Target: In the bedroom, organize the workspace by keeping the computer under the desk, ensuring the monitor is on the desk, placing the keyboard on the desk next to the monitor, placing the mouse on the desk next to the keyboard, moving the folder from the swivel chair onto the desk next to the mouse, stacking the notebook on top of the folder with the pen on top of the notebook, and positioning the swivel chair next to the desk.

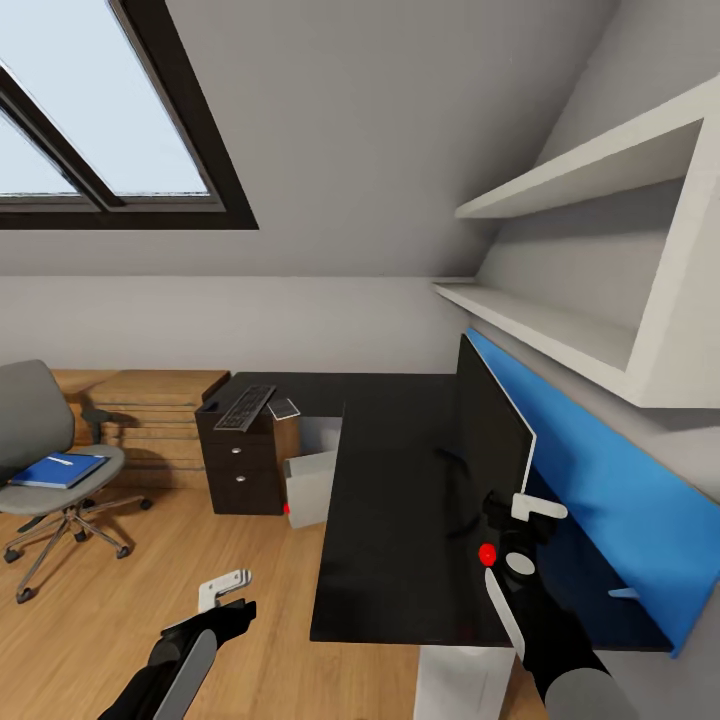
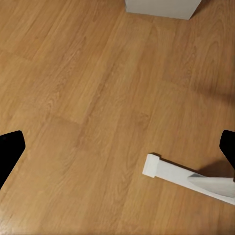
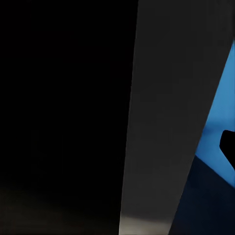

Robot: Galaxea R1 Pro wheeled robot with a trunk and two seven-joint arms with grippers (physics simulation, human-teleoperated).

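The monitor point(image 1: 492, 432) stands on the black desk point(image 1: 390, 520), seen edge-on in front of the blue back panel. My right gripper point(image 1: 520, 512) is at its lower near corner, open, with the monitor's grey edge point(image 3: 161, 122) between the jaws; one dark finger point(image 3: 228, 147) shows beside it. The keyboard point(image 1: 245, 407) and a small grey mouse-like thing point(image 1: 283, 408) lie on the dark drawer unit point(image 1: 240, 470). The white computer point(image 1: 310, 487) stands on the floor under the desk. On the grey swivel chair point(image 1: 35, 420) lies the blue folder point(image 1: 58, 470). My left gripper point(image 1: 228, 592) hangs open over the floor.
White wall shelves point(image 1: 590, 250) hang above the desk at the right. A wooden chest of drawers stands along the back wall behind the chair. A white bar point(image 2: 186, 176) and a white box point(image 2: 161, 7) rest on the wooden floor point(image 2: 88, 98) below my left gripper.
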